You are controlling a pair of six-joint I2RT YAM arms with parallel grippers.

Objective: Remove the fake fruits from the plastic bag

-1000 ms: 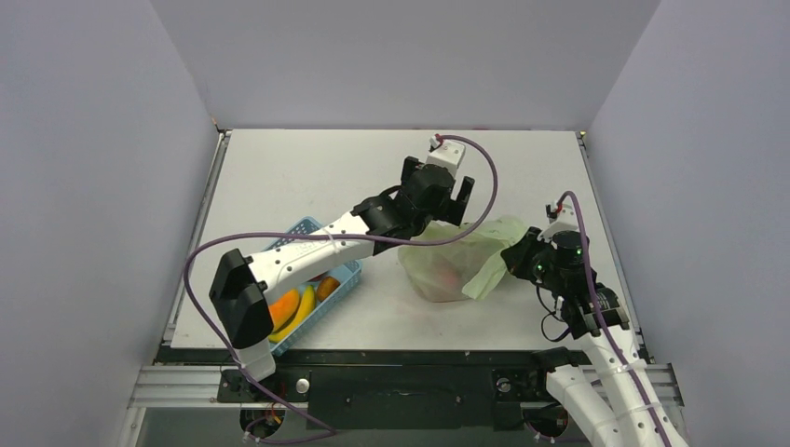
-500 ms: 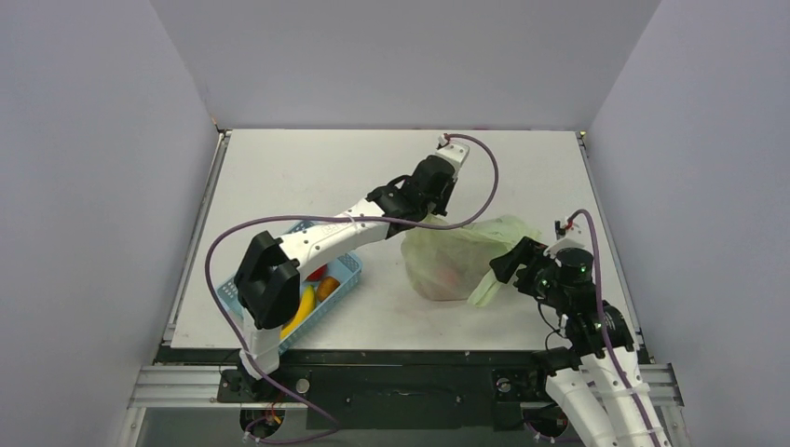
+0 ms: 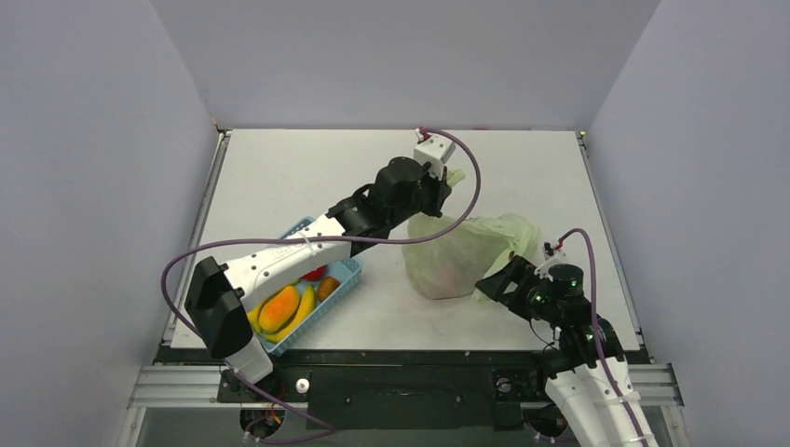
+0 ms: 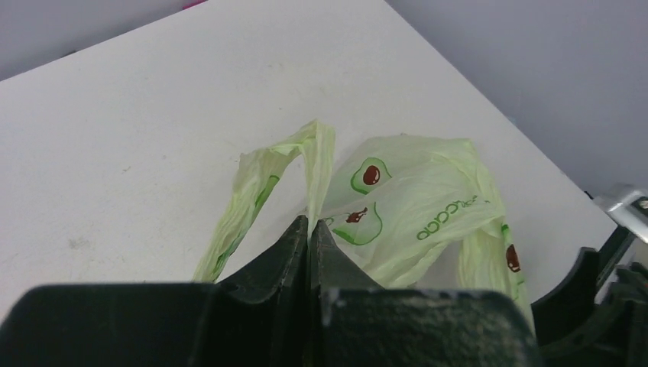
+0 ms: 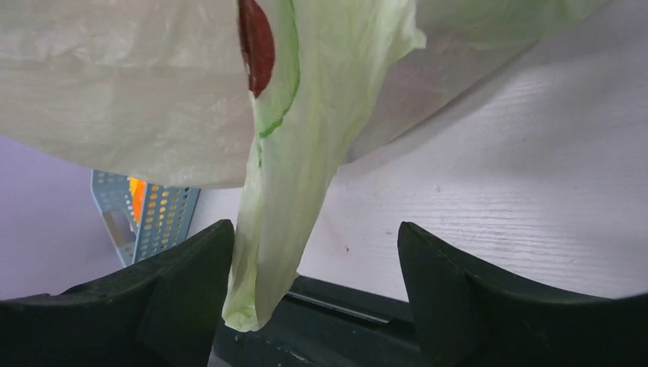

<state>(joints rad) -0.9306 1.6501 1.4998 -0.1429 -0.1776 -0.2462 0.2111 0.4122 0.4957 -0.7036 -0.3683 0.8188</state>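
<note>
The plastic bag, pale green with avocado prints, lies crumpled right of the table's middle. My left gripper is shut on one tie handle and holds it up at the bag's far side, the jaws pinching the thin film. My right gripper is open at the bag's near right. The other handle strip hangs loose between its fingers, close to the left one. The fake fruits are in the basket left of the bag.
A blue lattice basket left of the bag holds bananas, an orange mango-like fruit and a red tomato. It also shows behind the bag in the right wrist view as the basket. The table's near edge lies just below my right gripper.
My left gripper has shut on the bag's far handle and drawn it up and leftward. My right gripper has opened, let the near handle go and backed toward the near edge.
</note>
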